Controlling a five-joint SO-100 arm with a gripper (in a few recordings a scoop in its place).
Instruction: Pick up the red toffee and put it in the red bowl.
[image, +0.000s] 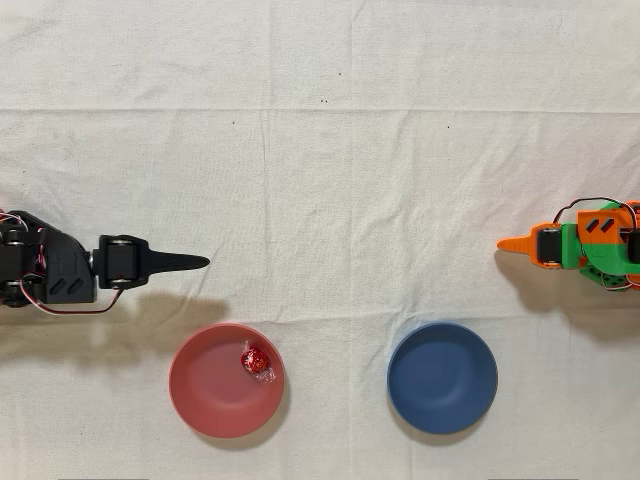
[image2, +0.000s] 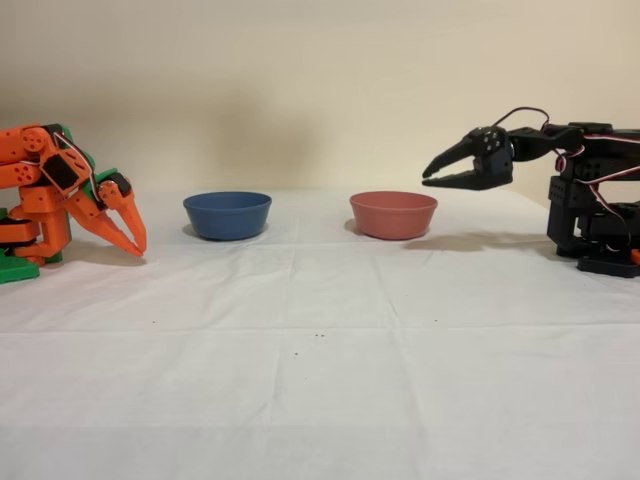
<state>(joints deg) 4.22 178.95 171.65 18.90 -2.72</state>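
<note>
Robot test bench: white cloth-covered table (image2: 320, 380), plain beige wall (image2: 300, 80), two small arms.

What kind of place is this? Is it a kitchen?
Probably not a kitchen: more likely a robot practice table. A wrinkled white cloth covers it, the black two-finger gripper hovers, and a shiny red foil toffee sits in a round coral-red plastic bowl.

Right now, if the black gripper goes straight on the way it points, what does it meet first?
Probably the idle orange arm far across the cloth. Overhead, the gripper points along a line that passes clear of the red bowl holding the toffee and of the blue bowl. Height is unclear.
</note>
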